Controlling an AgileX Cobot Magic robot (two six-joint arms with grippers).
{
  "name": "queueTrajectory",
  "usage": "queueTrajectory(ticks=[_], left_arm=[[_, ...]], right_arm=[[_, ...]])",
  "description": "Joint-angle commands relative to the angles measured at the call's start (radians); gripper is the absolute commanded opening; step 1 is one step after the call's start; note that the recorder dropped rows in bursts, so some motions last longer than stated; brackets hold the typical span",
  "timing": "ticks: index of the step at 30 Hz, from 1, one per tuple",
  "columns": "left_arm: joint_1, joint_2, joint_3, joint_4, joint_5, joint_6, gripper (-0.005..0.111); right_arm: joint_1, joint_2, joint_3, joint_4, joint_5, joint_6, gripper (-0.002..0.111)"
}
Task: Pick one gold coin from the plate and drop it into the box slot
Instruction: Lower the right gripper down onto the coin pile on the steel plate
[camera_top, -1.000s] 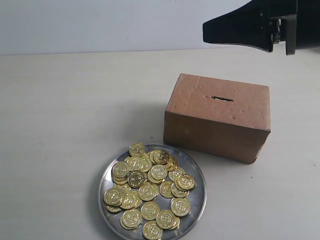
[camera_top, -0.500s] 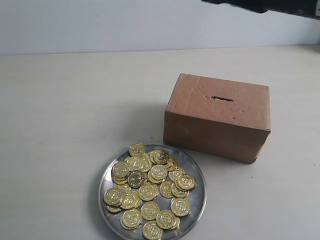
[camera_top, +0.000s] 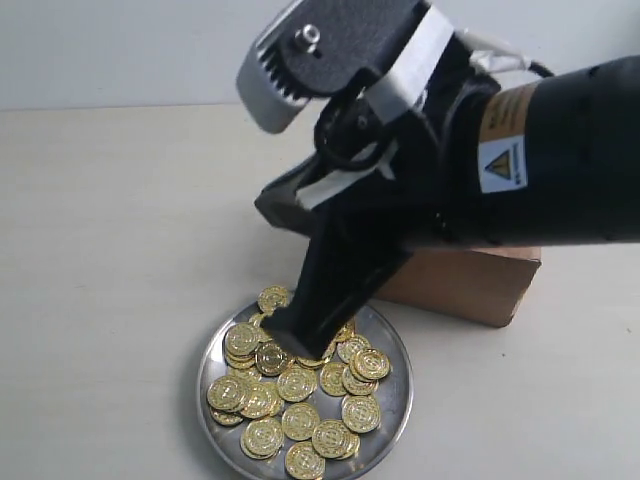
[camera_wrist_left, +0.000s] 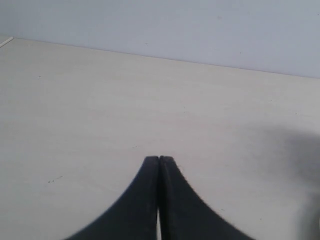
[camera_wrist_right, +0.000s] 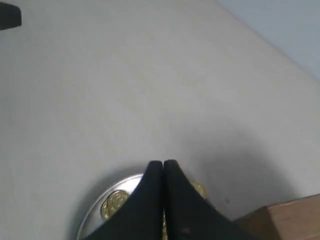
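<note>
The silver plate (camera_top: 399, 398) holds a heap of gold coins (camera_top: 300, 415) at the front of the table. My right gripper (camera_top: 290, 345) is shut, and its black tips sit high over the coins at the plate's far side. The right wrist view shows the same shut gripper (camera_wrist_right: 162, 163) above the plate (camera_wrist_right: 100, 196), with a coin (camera_wrist_right: 115, 203) beside one finger and nothing seen between the fingers. The right arm hides most of the brown box (camera_top: 470, 285), and the slot is hidden. My left gripper (camera_wrist_left: 159, 159) is shut over bare table.
The pale tabletop (camera_top: 120, 250) spreads to the left of the plate and meets a light wall behind. A corner of the box (camera_wrist_right: 295, 217) shows in the right wrist view. A small dark object (camera_wrist_right: 10, 16) sits at that view's edge.
The right arm swung from the upper right edge of the exterior view down toward the plate. It now covers the box top and the slot, both visible before.
</note>
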Motion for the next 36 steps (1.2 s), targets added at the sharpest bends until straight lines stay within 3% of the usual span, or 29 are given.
queueTrajectory(ticks=[1,5,8,16,19,26,36], left_arm=[[0.003,-0.005,0.004,-0.003,-0.007,-0.004,0.000],[0.003,-0.005,0.004,-0.003,-0.007,-0.004,0.000],[0.003,-0.005,0.004,-0.003,-0.007,-0.004,0.000],[0.003,-0.005,0.004,-0.003,-0.007,-0.004,0.000],[0.003,-0.005,0.004,-0.003,-0.007,-0.004,0.000],[0.003,-0.005,0.004,-0.003,-0.007,-0.004,0.000],[0.003,-0.005,0.004,-0.003,-0.007,-0.004,0.000]], right_arm=[[0.009,0.120,0.000,0.060,0.119,-0.005,0.000],[0.026,0.278,-0.085,0.055,0.220,-0.007,0.000],[0.026,0.365,-0.145,0.048,0.308,-0.040,0.007],[0.026,0.503,-0.164,0.048,0.340,-0.076,0.043],[0.026,0.526,-0.164,0.060,0.307,-0.076,0.050],[0.026,0.571,-0.175,0.137,0.236,-0.124,0.051],[0.026,0.680,-0.327,0.144,0.309,-0.253,0.051]])
